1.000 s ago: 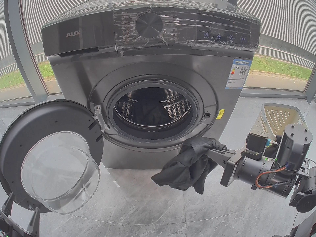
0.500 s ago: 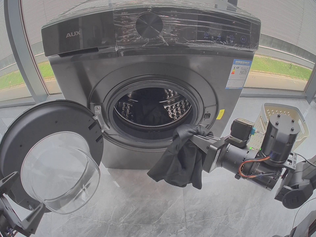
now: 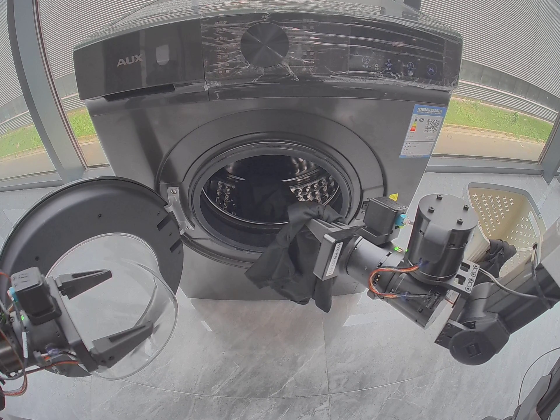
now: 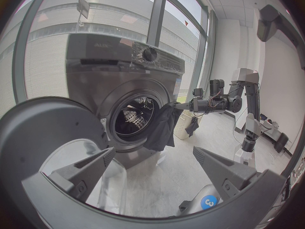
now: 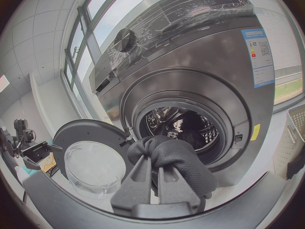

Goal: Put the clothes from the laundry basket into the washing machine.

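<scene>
Carried closer, the black garment (image 3: pixel 286 258) is clenched by the right gripper (image 5: pixel 154 163) at the washing machine (image 3: pixel 146 129) mouth for loading; the left gripper (image 3: pixel 128 300) is held released.

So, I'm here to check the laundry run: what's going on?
The right gripper is shut on a black garment, holding it at the open mouth of the washing machine; most of it hangs outside. The door stands open. The left gripper is open, near the door. Another dark piece hangs on the basket.
</scene>
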